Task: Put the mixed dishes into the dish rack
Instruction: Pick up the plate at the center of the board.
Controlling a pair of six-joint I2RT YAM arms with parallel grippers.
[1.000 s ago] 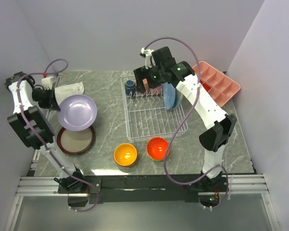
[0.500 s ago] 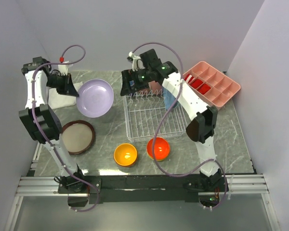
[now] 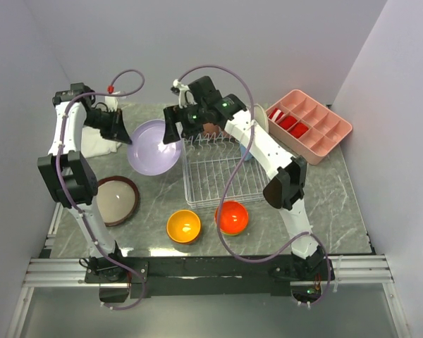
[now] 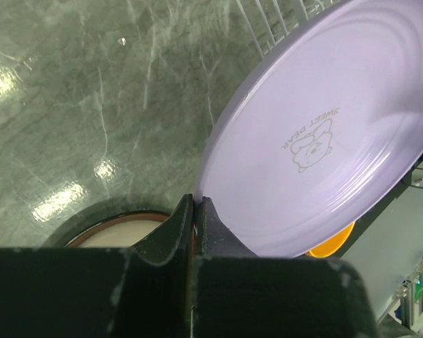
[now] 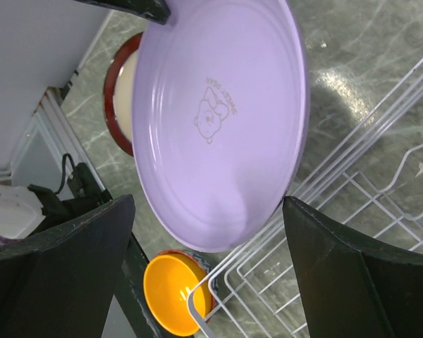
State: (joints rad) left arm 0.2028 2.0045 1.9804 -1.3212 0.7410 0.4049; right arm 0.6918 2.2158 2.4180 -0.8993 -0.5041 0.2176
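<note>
Marble tabletop [image 3: 148,204]; left fingers [image 4: 173,236] pinch lavender plate [image 4: 317,141], half-hiding dark-rimmed plate [image 4: 113,229].

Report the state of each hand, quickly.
Left hand: closed, pinching the rim of the lavender plate.
Right hand: open, holding nothing, with the plate in front of it.

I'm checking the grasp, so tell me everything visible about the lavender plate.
The lavender plate is round, glossy, plastic-looking, with a raised rim and a small bear drawing at its centre. It hangs tilted in the air beside the dish rack, rim pinched by the left gripper's shut fingers. The right gripper's open fingers flank it, not closed.
</note>
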